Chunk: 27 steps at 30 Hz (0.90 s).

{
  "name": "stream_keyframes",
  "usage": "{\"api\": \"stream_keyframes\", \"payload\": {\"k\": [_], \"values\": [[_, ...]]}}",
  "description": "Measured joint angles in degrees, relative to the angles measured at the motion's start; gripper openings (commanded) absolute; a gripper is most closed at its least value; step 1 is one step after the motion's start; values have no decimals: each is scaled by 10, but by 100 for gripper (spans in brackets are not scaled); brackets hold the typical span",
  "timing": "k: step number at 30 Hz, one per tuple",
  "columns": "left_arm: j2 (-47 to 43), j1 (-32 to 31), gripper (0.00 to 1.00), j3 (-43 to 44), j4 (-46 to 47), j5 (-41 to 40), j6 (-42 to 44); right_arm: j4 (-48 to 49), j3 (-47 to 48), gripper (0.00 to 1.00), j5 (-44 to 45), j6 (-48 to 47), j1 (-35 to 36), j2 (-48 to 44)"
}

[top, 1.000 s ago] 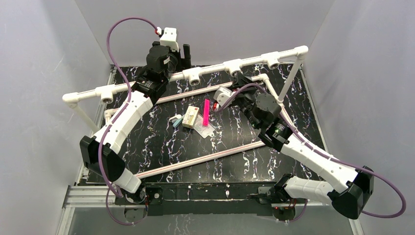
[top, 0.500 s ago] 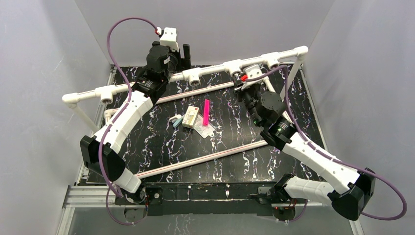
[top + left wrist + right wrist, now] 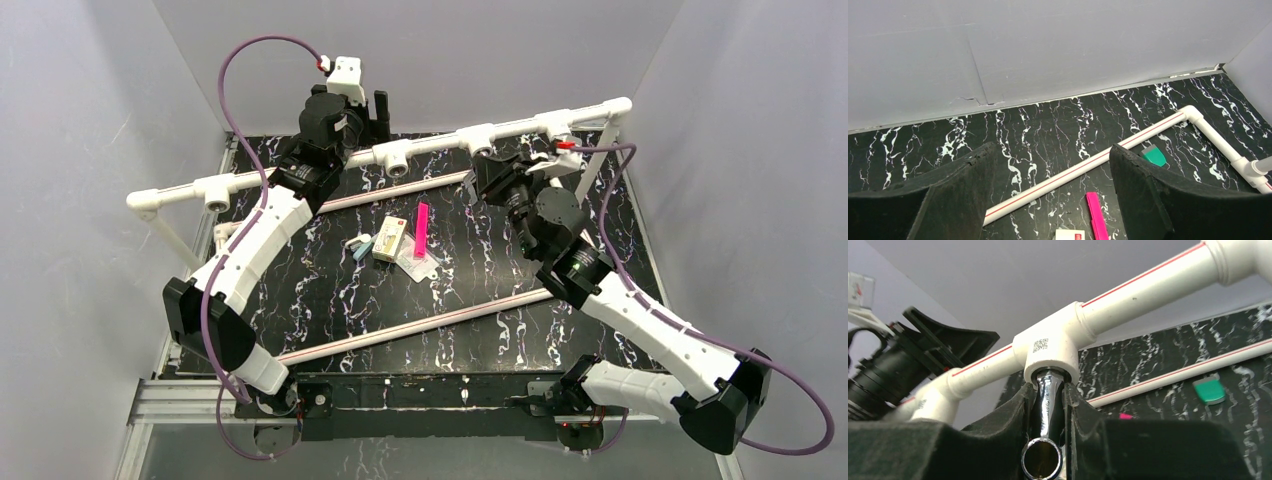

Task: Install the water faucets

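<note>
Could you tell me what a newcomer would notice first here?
The shiny faucet, pinched in the right tool, its end at the mouth of a white tee socket on the raised pipe rail. Next, the bright pink strip at the table's middle, and the left tool open over the far side.

Top view, your items by position:

- Table: fills the centre of the frame.
- Pipe rail: raised, and crosses from middle left to upper right.
- Far floor pipe: lies on the table just below the rail.
- Near floor pipe: lies lower centre, well apart from the far one.
- Box, stick and packet: clustered at centre, between the two floor pipes.
- Left gripper: upper centre, behind the rail.
- Right gripper: right of centre, at the rail.

Right wrist view:

- Faucet: sits between the gripper's fingers, with its upper end in the tee socket directly above.
- Square piece: on the table at right, just below a floor pipe.
</note>
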Motion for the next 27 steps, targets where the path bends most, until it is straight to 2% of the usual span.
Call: {"api": "stream_keyframes", "payload": {"k": [17,22,27], "values": [[-7,-4,80,-6,-8,6,0,6,-62,1,32,465,-4,-36],[-7,-4,80,-6,-8,6,0,16,-75,1,33,561,-5,-35],[-7,-4,80,-6,-6,6,0,21,-79,1,32,606,-5,-33]]}}
